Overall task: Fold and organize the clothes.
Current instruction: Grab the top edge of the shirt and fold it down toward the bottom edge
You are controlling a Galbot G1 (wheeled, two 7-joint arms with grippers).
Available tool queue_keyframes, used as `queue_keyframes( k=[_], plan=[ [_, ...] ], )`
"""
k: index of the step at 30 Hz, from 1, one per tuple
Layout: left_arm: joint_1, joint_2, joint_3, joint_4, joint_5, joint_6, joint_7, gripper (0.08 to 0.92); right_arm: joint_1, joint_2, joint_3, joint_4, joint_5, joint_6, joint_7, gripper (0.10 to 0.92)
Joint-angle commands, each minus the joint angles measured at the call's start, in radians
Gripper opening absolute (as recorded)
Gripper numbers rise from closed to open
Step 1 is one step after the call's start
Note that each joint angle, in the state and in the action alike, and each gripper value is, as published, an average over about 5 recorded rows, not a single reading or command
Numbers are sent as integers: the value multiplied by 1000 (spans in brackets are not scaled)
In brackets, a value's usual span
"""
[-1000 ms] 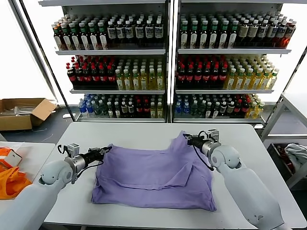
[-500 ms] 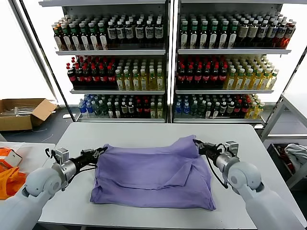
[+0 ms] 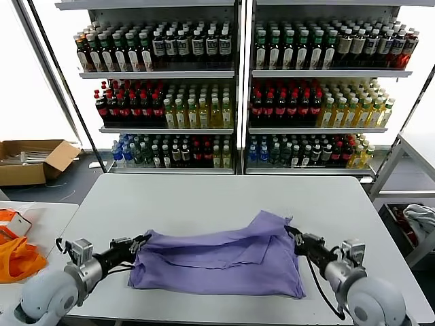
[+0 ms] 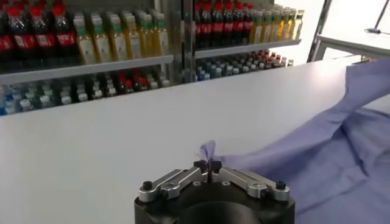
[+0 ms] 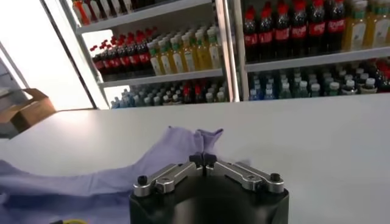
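Now left pincer (image 3: 139,242), right pincer (image 3: 293,233) pinch T-shirt (image 3: 217,261) edges (print hidden).

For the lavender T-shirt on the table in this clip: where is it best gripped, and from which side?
At its far corners, one from each side. The lavender T-shirt lies flat, so only edges can be pinched. The left gripper is shut on the left corner and the right gripper on the right, each reaching inward low over the table.
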Motion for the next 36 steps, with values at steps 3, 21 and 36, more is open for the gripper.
queue_keyframes(
  k=[3, 21, 36],
  plan=[
    [201, -30, -98, -104, 94, 26, -4, 87, -272, 24, 68, 137, -67, 13, 21, 106],
    [249, -82, -154, -108, 127, 15, -13, 112, -349, 105, 12, 184, -178, 8, 28, 112],
    [338, -168, -237, -205, 144, -58, -205, 533, -315, 158, 192, 133, -269, 275, -86, 509]
  ],
)
